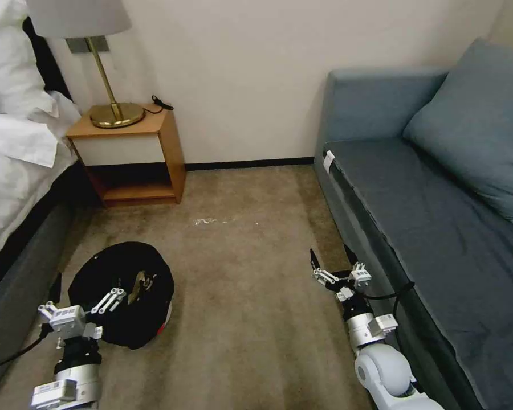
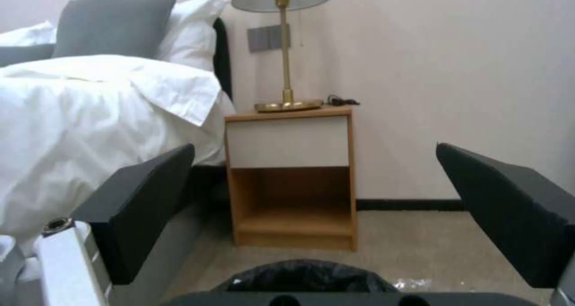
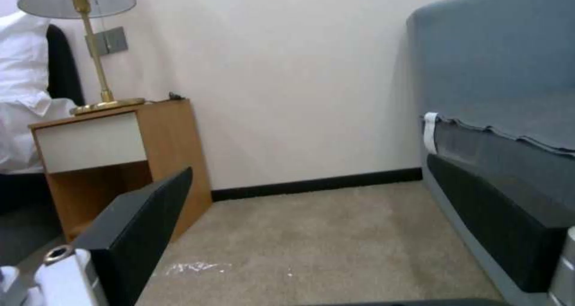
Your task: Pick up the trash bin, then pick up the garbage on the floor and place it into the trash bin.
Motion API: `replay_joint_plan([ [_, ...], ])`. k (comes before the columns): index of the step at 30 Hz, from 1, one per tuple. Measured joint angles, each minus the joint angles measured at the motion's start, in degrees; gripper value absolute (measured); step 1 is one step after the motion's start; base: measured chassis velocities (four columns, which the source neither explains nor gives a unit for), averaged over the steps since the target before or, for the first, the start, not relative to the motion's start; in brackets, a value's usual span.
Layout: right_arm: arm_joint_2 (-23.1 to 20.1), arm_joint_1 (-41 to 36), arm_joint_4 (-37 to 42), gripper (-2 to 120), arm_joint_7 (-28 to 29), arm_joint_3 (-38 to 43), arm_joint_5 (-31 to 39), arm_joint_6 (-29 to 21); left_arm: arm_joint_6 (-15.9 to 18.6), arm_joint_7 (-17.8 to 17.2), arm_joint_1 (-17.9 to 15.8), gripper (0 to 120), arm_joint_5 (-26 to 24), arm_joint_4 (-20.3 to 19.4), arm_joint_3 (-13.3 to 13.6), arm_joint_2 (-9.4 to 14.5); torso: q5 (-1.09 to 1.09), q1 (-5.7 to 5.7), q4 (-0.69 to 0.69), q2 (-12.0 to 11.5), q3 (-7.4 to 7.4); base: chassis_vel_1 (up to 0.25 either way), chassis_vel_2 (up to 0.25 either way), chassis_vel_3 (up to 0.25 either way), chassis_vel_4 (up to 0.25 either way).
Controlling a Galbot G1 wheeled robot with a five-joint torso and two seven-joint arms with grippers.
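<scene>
Left pincer (image 1: 82, 304) spread wide, gripping nothing, hovering low at the near rim of the trash bin (image 1: 122, 293), probably lined up for a grab at the rim. From the left wrist view, both dark pads (image 2: 141, 198) well apart, with the bag's crinkled black top (image 2: 305, 274) just below and ahead. Right pincer (image 1: 333, 267) likewise open and empty, held low over the carpet close to the front edge of the sofa (image 1: 439, 228), well apart from the bin; seemingly waiting.

Bin standing on the carpet (image 1: 251, 285) toward the bed side of the floor, near the grey bed base (image 1: 17, 285). Black liner bunched over the rim, hiding most of the inside. Through the opening, something tan or yellowish (image 1: 137, 287) and on the bin's outside, below the liner's edge at the right, a bit of red-and-white (image 1: 166, 322), too small to name. So litter apparently inside already, judged from that glimpse alone.

Farther out, a pale scuff or scrap (image 1: 211, 221) on the carpet toward the wall, flat and thin. No bottle or wrapper evident on the open floor. Beyond that, the nightstand (image 1: 137, 156) with a brass lamp (image 1: 111, 108) in the bed-side corner.
</scene>
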Motion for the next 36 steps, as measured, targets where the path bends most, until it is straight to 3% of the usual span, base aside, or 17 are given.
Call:
replay_joint_plan([
  [36, 0.0, 0.0, 0.0, 100, 0.0, 0.0, 0.0, 0.0, 0.0, 0.0, 0.0, 100, 0.0, 0.0, 0.0, 0.0, 0.0, 0.0, 0.0, 0.0, 0.0, 0.0, 0.0, 0.0, 0.0],
])
